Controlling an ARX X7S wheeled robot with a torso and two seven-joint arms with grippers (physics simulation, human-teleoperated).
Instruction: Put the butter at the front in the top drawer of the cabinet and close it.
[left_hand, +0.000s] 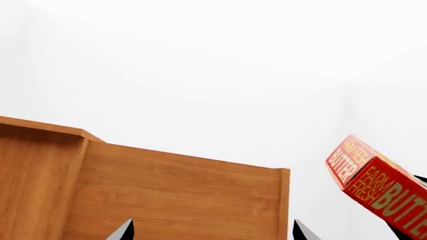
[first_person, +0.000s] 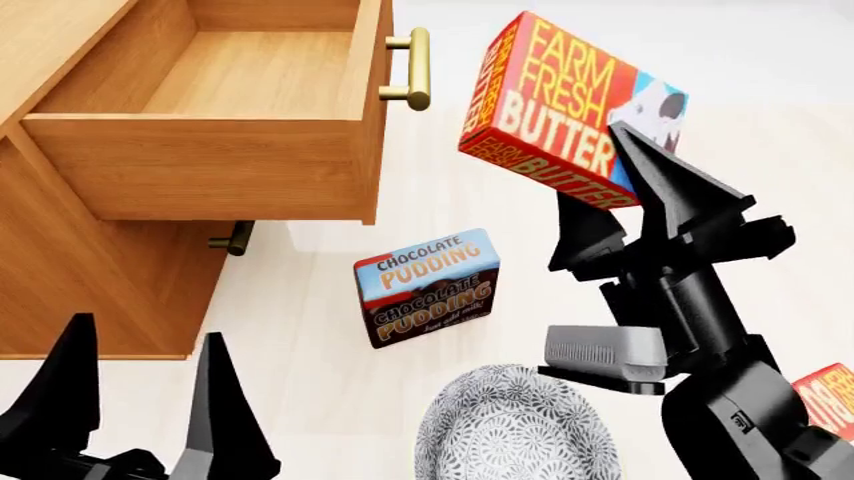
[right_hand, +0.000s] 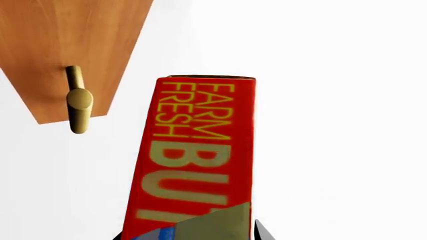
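While clamped in the right gripper (first_person: 627, 150), butter (first_person: 567, 110) tilted, long axis running up out of the jaws, far end toward the drawer (first_person: 200, 165) handle (first_person: 414, 68), clear of it. Left gripper (first_person: 147, 400) spread wide, holding nothing.

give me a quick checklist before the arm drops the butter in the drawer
1. Right gripper shut on the butter: ok, box held off the floor.
2. Top drawer open: ok, pulled out, inside bare where visible.
3. Butter over the drawer: not ok, it hangs beside the handle, outside the front.
4. Path clear of the handle: cannot tell, the box is close to it in the right wrist view.
5. Left gripper out of the way: ok, open, low by the cabinet, holding nothing.
6. Pudding box and bowl clear: ok, on the floor below.
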